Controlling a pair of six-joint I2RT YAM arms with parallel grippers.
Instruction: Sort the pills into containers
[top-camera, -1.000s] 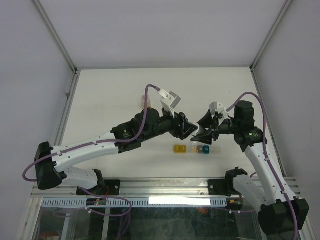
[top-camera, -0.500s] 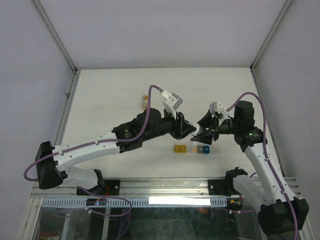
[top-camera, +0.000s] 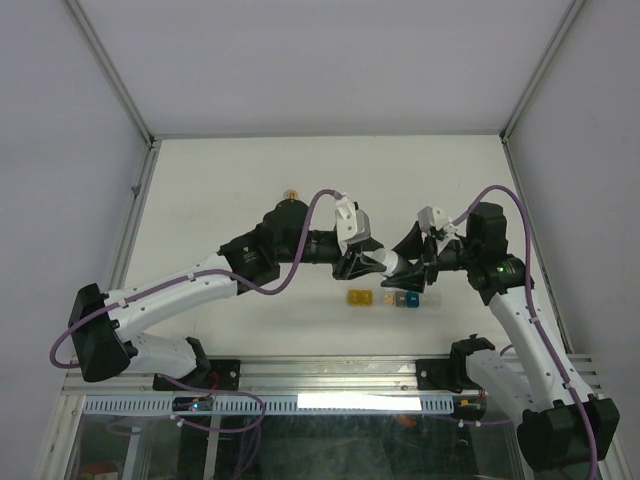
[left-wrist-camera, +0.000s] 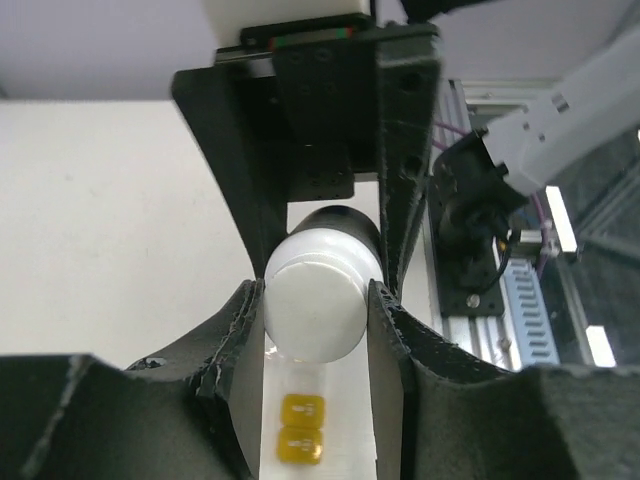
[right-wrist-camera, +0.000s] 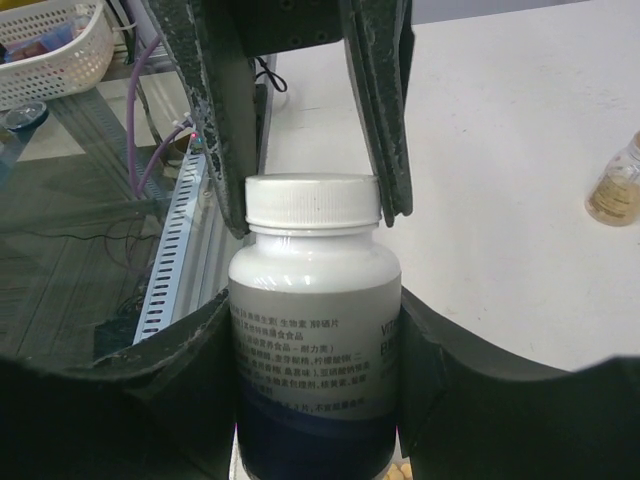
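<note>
A white pill bottle (right-wrist-camera: 315, 350) with a blue lower label hangs above the table, and my right gripper (right-wrist-camera: 315, 320) is shut on its body. My left gripper (left-wrist-camera: 313, 300) is shut on its white cap (left-wrist-camera: 315, 305); the left gripper's fingers (right-wrist-camera: 225, 130) also show in the right wrist view, either side of that cap. From above, the left gripper (top-camera: 372, 265) and right gripper (top-camera: 408, 268) meet nose to nose. Just nearer than them lie the containers (top-camera: 390, 299), with the yellow one (top-camera: 358, 298) at the left and the blue-teal one (top-camera: 406, 299) further right. The yellow container (left-wrist-camera: 302, 428) is seen below the cap. Some pills show just right of the yellow container.
A small amber bottle (top-camera: 291, 197) stands on the table behind the left arm, and shows far right (right-wrist-camera: 615, 185) in the right wrist view. The metal rail (top-camera: 330, 375) runs along the table's near edge. A white basket (right-wrist-camera: 50, 50) sits beyond the table.
My left gripper has turned and shut on the bottle's cap. Its arm now partly covers the amber bottle. The right arm and the bottle have stayed put.
</note>
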